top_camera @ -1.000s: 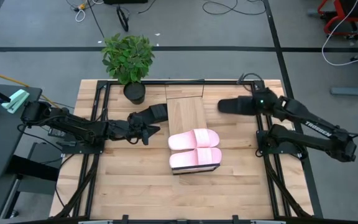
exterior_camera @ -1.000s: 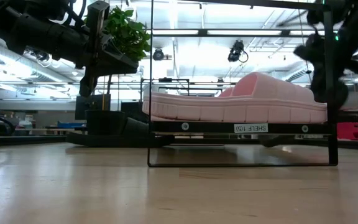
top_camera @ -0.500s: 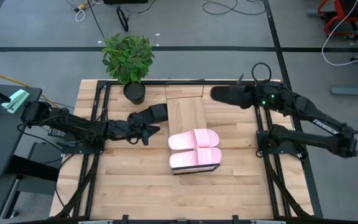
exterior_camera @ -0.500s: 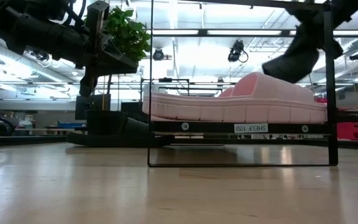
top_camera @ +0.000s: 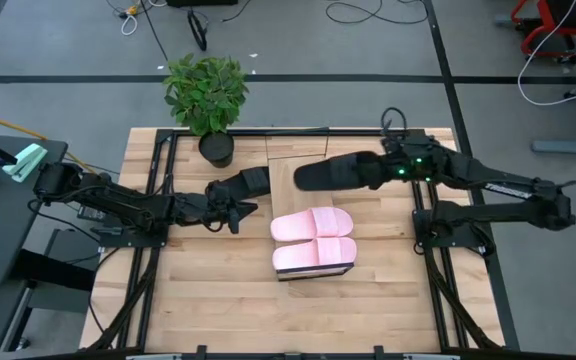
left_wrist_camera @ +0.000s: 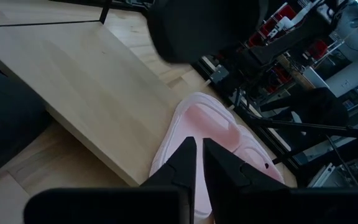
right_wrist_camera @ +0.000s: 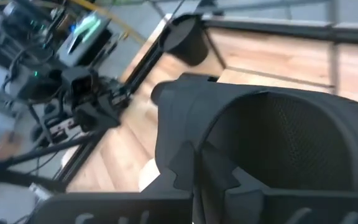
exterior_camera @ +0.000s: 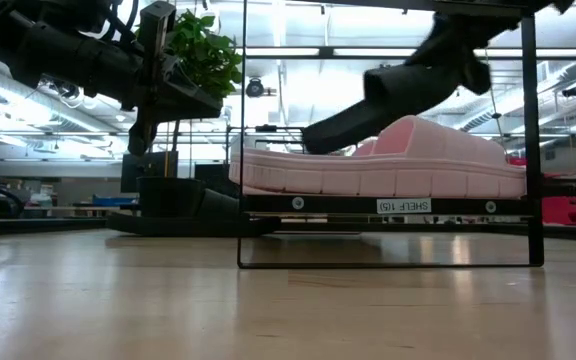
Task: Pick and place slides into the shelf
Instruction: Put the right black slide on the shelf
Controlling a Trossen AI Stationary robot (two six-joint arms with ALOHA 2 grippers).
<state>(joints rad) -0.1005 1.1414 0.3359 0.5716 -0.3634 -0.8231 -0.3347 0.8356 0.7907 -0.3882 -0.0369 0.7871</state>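
One legible marking: a small white label (exterior_camera: 403, 206) on the front edge of the shelf (exterior_camera: 268, 203), below the pale pink slides (exterior_camera: 388, 165), low view. It appears to read "SHELF 1(5)"; the characters after "SHELF" are uncertain.

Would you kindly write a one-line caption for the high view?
Right gripper carries a black slide sandal over the light wood shelf holding two pale pink slides.

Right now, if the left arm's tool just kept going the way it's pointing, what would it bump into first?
Probably the nearer pink slide: the left tool aims its shut tips right at it, past the shelf's edge. Depth is hard to judge, so the shelf board could come first.
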